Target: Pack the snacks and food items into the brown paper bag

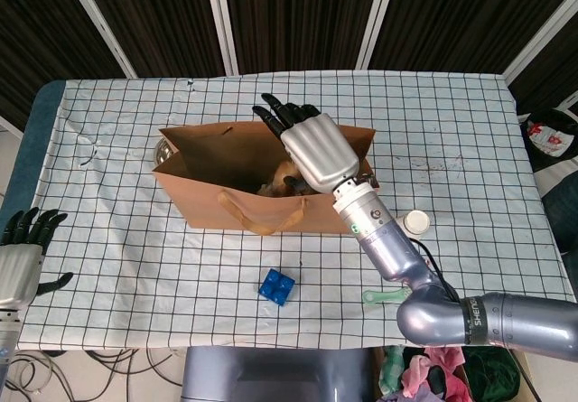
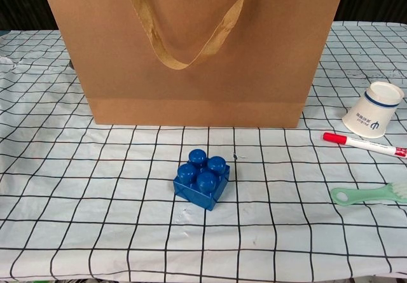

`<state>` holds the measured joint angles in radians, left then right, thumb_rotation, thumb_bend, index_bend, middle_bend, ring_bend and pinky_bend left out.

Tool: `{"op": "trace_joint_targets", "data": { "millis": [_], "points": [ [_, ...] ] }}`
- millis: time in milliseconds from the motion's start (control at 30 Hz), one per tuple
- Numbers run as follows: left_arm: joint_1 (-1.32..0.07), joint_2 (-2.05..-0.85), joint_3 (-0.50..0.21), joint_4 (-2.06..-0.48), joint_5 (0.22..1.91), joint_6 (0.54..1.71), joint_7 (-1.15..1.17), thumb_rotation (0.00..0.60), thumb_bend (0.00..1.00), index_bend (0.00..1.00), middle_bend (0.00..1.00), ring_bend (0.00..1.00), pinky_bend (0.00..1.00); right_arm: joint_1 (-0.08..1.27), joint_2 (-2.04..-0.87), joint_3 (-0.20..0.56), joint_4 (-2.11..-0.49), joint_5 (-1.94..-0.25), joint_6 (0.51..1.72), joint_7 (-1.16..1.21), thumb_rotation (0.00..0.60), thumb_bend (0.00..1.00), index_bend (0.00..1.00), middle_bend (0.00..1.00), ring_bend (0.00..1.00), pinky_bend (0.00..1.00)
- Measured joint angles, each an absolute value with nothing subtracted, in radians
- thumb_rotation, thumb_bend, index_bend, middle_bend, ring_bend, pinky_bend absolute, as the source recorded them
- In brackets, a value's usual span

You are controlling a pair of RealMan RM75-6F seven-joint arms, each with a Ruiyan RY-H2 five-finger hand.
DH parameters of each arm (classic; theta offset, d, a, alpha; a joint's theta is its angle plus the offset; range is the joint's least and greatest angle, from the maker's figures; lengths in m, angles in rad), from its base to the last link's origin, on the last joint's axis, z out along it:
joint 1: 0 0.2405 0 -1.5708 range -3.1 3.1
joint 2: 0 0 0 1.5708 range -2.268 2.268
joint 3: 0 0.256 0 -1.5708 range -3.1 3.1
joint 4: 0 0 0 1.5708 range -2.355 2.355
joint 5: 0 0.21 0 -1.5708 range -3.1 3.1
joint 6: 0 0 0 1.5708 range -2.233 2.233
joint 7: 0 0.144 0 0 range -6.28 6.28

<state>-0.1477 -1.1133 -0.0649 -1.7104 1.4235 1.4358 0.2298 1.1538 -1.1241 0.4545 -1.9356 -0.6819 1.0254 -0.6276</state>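
Note:
The brown paper bag (image 1: 208, 205) stands open mid-table; in the chest view its front wall (image 2: 191, 48) fills the top. My right hand (image 1: 312, 154) hovers over the bag's mouth, its fingers stretched out toward the far left. A brownish snack packet (image 1: 284, 163) shows just under the palm, inside the bag's opening, along with other wrapped food (image 1: 267, 188). My left hand (image 1: 23, 257) rests at the near left table edge, holding nothing, with its fingers apart. Neither hand appears in the chest view.
A blue toy brick (image 1: 276, 286) (image 2: 202, 179) lies in front of the bag. To the right are an upside-down white cup (image 1: 415, 221) (image 2: 375, 110), a red marker (image 2: 364, 144) and a green brush (image 1: 384, 296) (image 2: 369, 194). A metal bowl (image 1: 163, 152) sits behind the bag's left end.

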Motion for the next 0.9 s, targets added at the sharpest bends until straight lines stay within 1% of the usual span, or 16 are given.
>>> {"op": "trace_joint_targets", "data": {
  "millis": [200,300,433,500,633,700,800,900],
  "points": [
    [-0.148,-1.115,-0.067,-1.710,1.419,1.437,0.231,0.600,0.08,0.16,0.11,0.00,0.02,1.142,-1.102,0.461,-1.955,-0.708,1.074,-0.613,0.600,0.05,0.05,0.00,0.15,0.23],
    [-0.147,-1.114,-0.069,-1.710,1.418,1.441,0.229,0.600,0.08,0.16,0.11,0.00,0.02,1.112,-1.068,0.464,-1.984,-0.741,1.122,-0.607,0.600,0.06,0.05,0.05,0.18,0.23],
    [-0.142,-1.112,-0.072,-1.712,1.419,1.452,0.220,0.600,0.08,0.16,0.11,0.00,0.02,1.030,-0.985,0.445,-2.039,-0.791,1.214,-0.624,0.600,0.06,0.05,0.06,0.19,0.23],
    [-0.139,-1.110,-0.072,-1.713,1.420,1.458,0.215,0.600,0.08,0.16,0.11,0.00,0.02,0.965,-0.933,0.417,-2.071,-0.828,1.261,-0.632,0.600,0.07,0.05,0.07,0.19,0.23],
    [-0.132,-1.109,-0.074,-1.715,1.430,1.478,0.203,0.600,0.08,0.15,0.11,0.00,0.02,0.805,-0.839,0.325,-2.121,-0.952,1.334,-0.609,0.600,0.08,0.05,0.08,0.19,0.23],
    [-0.128,-1.109,-0.074,-1.715,1.439,1.491,0.193,0.600,0.08,0.15,0.11,0.00,0.02,0.706,-0.799,0.261,-2.133,-1.049,1.371,-0.567,0.600,0.10,0.05,0.08,0.19,0.23],
    [-0.121,-1.111,-0.075,-1.710,1.455,1.512,0.177,0.600,0.08,0.14,0.11,0.00,0.02,0.557,-0.769,0.158,-2.127,-1.204,1.435,-0.495,0.600,0.11,0.05,0.08,0.19,0.23],
    [-0.113,-1.114,-0.073,-1.701,1.468,1.530,0.159,0.600,0.08,0.12,0.11,0.00,0.02,0.410,-0.777,0.050,-2.087,-1.344,1.506,-0.429,0.600,0.13,0.05,0.08,0.19,0.23]
  ]
}}
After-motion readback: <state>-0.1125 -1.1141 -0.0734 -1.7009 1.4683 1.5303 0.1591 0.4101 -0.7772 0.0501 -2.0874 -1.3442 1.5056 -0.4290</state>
